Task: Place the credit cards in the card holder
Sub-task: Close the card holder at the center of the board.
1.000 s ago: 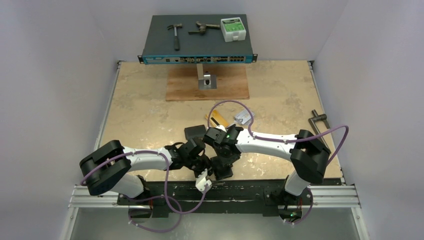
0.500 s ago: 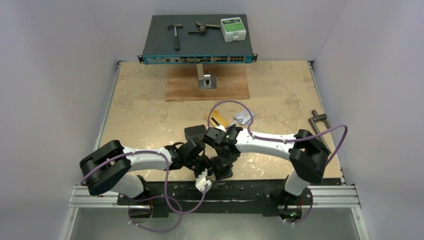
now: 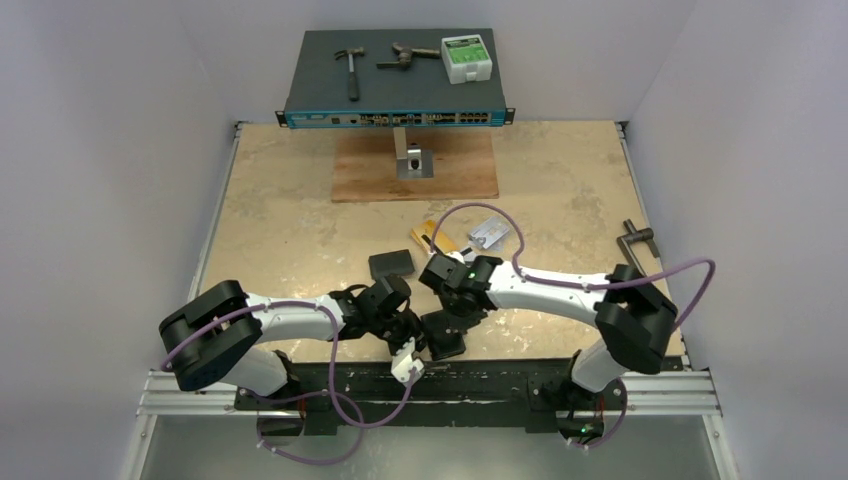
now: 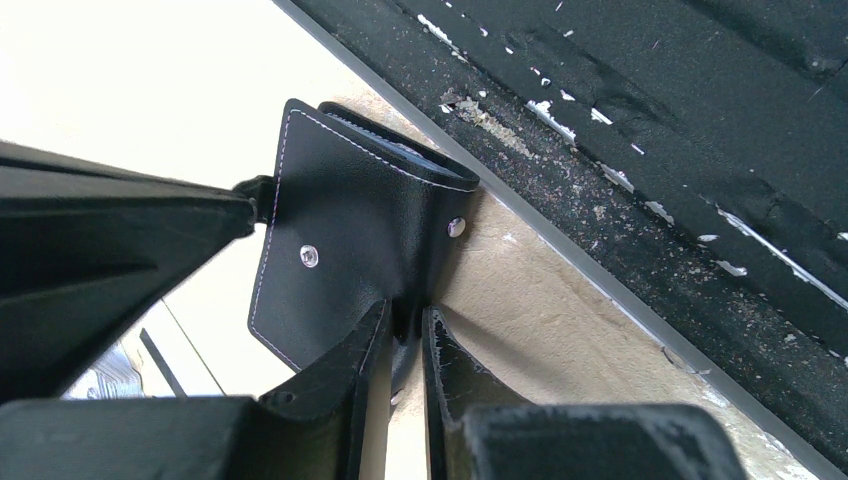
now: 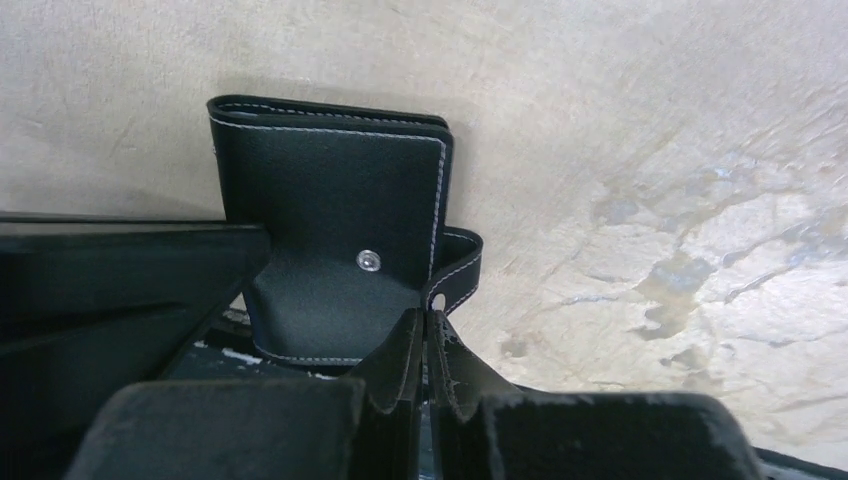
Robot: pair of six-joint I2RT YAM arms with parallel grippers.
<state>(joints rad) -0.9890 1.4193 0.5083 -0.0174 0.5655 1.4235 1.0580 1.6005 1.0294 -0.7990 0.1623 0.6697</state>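
Observation:
The black card holder (image 3: 446,338) lies at the table's near edge, partly folded open. My left gripper (image 4: 405,325) is shut on its lower flap, below two metal snaps. My right gripper (image 5: 427,320) is shut on the small snap tab (image 5: 462,272) at the holder's (image 5: 330,190) side. Both grippers meet over it in the top view, the left (image 3: 412,338) beside the right (image 3: 450,318). Two credit cards lie farther back on the table: a gold-orange one (image 3: 437,236) and a silver-grey one (image 3: 490,232). No card is in either gripper.
A plain black pouch (image 3: 390,264) lies just behind the left wrist. A network switch (image 3: 395,85) carrying tools sits on a wooden board (image 3: 415,170) at the back. A metal handle (image 3: 636,240) lies at the right edge. The dark metal rail (image 4: 650,180) runs close beside the holder.
My right gripper has closed onto the snap tab. The right arm and its cable shifted right. The left gripper has held still.

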